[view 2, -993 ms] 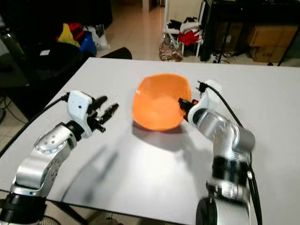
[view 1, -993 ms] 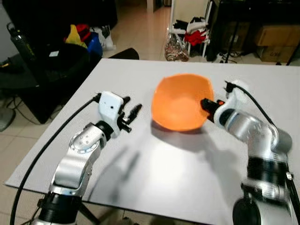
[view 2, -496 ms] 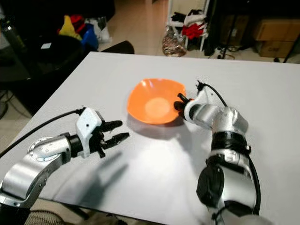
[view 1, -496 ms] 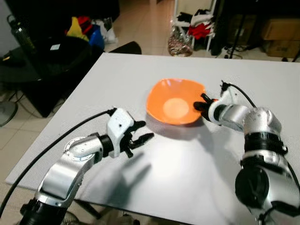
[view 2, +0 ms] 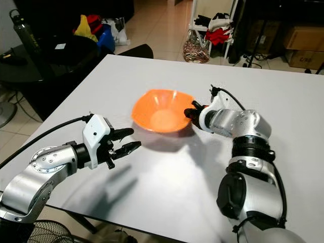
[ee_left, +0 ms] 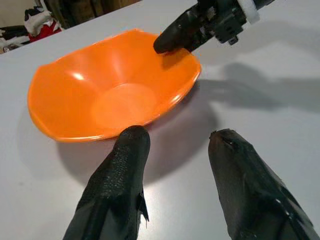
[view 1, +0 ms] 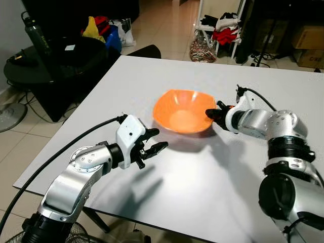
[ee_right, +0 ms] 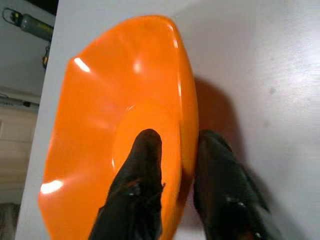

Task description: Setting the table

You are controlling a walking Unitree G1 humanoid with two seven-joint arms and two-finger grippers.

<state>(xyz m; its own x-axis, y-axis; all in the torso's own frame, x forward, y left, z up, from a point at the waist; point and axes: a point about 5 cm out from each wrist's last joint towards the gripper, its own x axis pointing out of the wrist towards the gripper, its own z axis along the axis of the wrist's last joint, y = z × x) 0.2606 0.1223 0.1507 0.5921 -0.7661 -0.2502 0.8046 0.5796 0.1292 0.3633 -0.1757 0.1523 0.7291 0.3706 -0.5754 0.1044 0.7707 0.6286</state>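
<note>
An orange bowl [view 1: 185, 109] sits near the middle of the white table [view 1: 243, 172], mouth up. My right gripper [view 1: 211, 113] is shut on the bowl's right rim. In the right wrist view one finger lies inside the bowl [ee_right: 125, 125] and the other outside, with the right gripper [ee_right: 179, 137] pinching the wall. My left gripper [view 1: 158, 138] hovers open just off the bowl's near-left side, close to the table. In the left wrist view the bowl lies beyond its two fingers [ee_left: 125, 165] and to the left [ee_left: 110, 95], not touching them.
The table's near edge and left edge are close to my left arm. A black round side table [view 1: 61, 55] with a bottle [view 1: 33, 30] stands off the left edge. Bags and clothes [view 1: 223, 30] lie on the floor beyond the far edge.
The bowl was raised and tipped toward me a second ago; it is now lowered and level on the table, still in my right gripper. My left gripper has dropped lower and nearer the bowl.
</note>
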